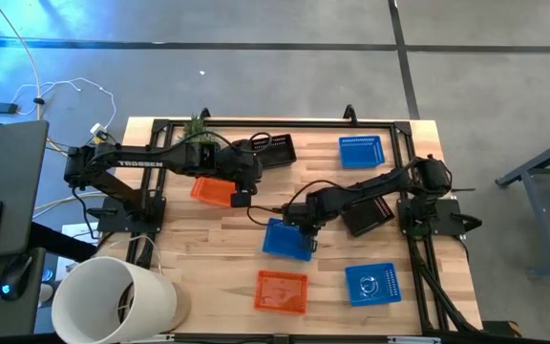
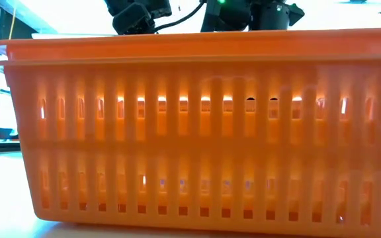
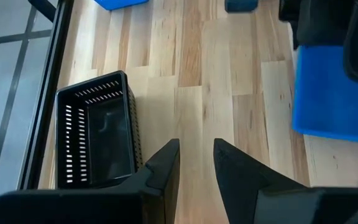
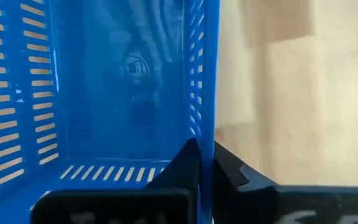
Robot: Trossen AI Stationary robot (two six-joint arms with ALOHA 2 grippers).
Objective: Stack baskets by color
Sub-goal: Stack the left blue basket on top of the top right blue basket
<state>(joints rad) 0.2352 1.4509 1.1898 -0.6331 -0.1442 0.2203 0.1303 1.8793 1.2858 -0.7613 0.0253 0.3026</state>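
My right gripper (image 1: 301,226) points down at the middle of the table, shut on a blue basket (image 1: 287,240). My left gripper (image 1: 256,164) hovers open, holding nothing, beside a black basket (image 3: 98,140) at the far middle. Under the left arm an orange basket (image 1: 212,191) lies on the table. Another blue basket (image 1: 361,151) lies far right and a third (image 1: 371,284) near right. A second orange basket (image 1: 282,291) lies near the front edge. A second black basket (image 1: 366,216) lies under my right arm. My right gripper pinches one side wall of the blue basket at its rim (image 4: 207,127), one finger (image 4: 185,163) inside the basket and the other (image 4: 244,177) outside. The fingers come from above, pointing down. The basket sits opening up; whether its bottom is off the table does not show.
A big white bucket (image 1: 113,301) stands at the near left corner and a small green plant (image 1: 197,124) at the far edge. A black frame (image 1: 285,125) borders the tabletop. In the low view the near orange basket (image 2: 190,132) blocks almost everything behind it.
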